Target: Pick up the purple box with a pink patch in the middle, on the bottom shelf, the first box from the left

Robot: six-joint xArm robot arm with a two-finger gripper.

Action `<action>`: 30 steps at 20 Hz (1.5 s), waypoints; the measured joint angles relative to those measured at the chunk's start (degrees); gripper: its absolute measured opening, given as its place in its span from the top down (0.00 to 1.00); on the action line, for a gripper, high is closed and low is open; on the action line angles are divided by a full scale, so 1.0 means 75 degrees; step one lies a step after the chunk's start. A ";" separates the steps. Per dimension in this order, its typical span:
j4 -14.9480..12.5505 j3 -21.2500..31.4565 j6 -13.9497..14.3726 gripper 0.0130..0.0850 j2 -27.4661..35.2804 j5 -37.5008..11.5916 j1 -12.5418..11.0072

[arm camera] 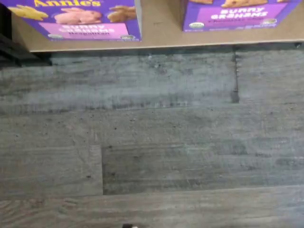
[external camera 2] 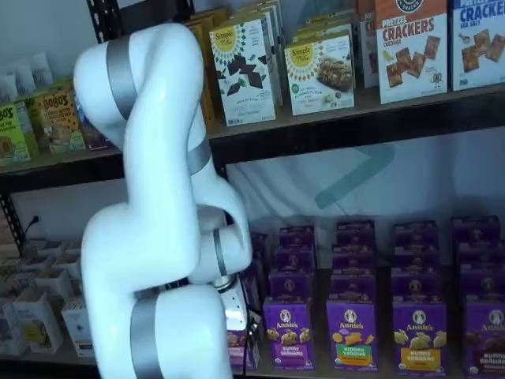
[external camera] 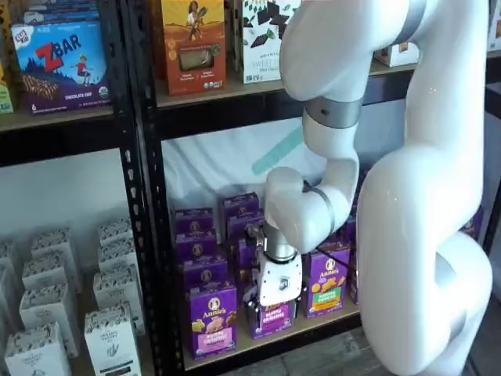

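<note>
The purple box (arm camera: 80,21) with a pink patch stands at the front edge of the bottom shelf (arm camera: 161,42); the wrist view shows only its lower front. In a shelf view it is the front carton (external camera: 213,319) of the row nearest the black upright. My gripper (external camera: 272,312) hangs low in front of the neighbouring purple carton with a violet patch (external camera: 274,323), just right of the pink-patch box and apart from it. Its fingers are not clear enough to show a gap. In a shelf view the arm hides most of the gripper body (external camera 2: 235,309) and the pink-patch box.
Several rows of purple Annie's cartons fill the bottom shelf, one with a green patch (external camera: 327,283). A black upright (external camera: 149,235) stands left of the target row, with white cartons (external camera: 109,329) beyond it. Grey plank floor (arm camera: 152,142) lies below the shelf edge.
</note>
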 joint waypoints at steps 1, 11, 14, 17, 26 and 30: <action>-0.0126 -0.0100 0.0137 0.00 0.0071 0.0047 0.0013; -0.0381 -0.1081 0.0734 0.00 0.0768 0.0303 0.0360; -0.0718 -0.1376 0.1047 0.00 0.0977 0.0346 0.0344; -0.0342 -0.1672 0.0715 0.00 0.1204 0.0405 0.0385; 0.0058 -0.2995 0.0076 0.00 0.2248 0.0700 0.0140; 0.1026 -0.3507 -0.0888 0.00 0.2677 0.0745 0.0124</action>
